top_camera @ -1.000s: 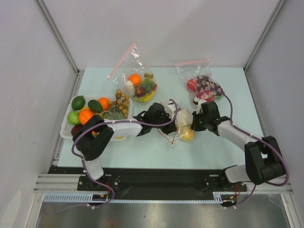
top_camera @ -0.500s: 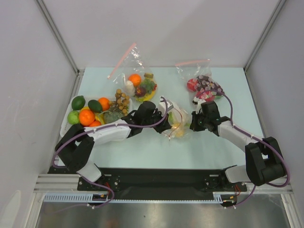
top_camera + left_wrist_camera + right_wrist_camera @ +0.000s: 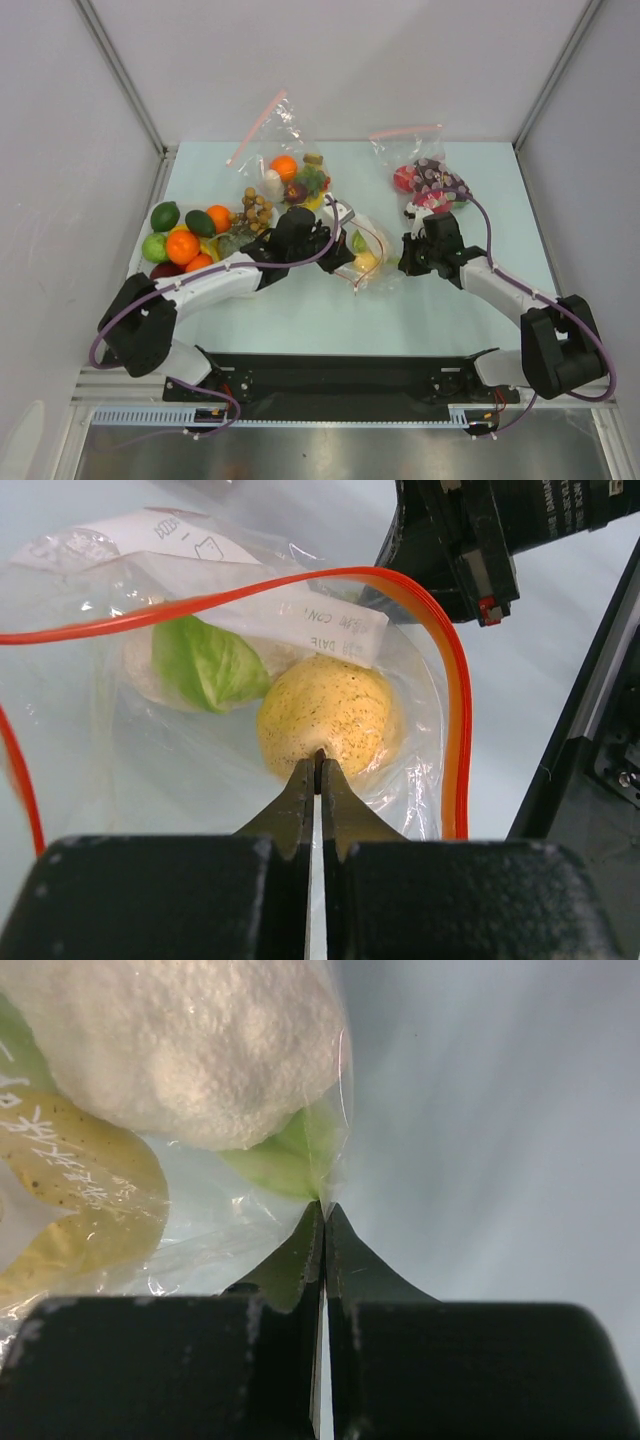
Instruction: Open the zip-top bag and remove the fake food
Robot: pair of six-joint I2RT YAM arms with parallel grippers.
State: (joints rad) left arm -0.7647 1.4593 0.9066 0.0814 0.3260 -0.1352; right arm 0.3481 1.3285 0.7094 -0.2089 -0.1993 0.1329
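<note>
The zip-top bag [image 3: 374, 238] lies mid-table with its red-orange rim [image 3: 455, 680] spread open toward the left wrist camera. Inside are a yellow speckled fruit [image 3: 330, 715] [image 3: 366, 262] and a pale leafy head with a green leaf [image 3: 205, 660] [image 3: 190, 1040]. My left gripper [image 3: 340, 257] [image 3: 320, 755] is in the bag's mouth, shut, with the fruit's small dark stem between its tips. My right gripper [image 3: 404, 262] [image 3: 323, 1205] is shut on the bag's clear film at the far end. A brown bumpy cluster [image 3: 257, 212] lies in the tray.
A white tray [image 3: 135, 270] at the left holds oranges, green fruit and other toys. Two clear bags with pink zip strips lie at the back, one with an orange [image 3: 290, 175] and one with red-purple toys [image 3: 428, 182]. The right arm's black body [image 3: 470, 540] is just beyond the bag.
My left arm has drawn back to the left and the bag with its contents has shifted left and up with it. The right gripper has stayed almost in place, holding the bag's far end.
</note>
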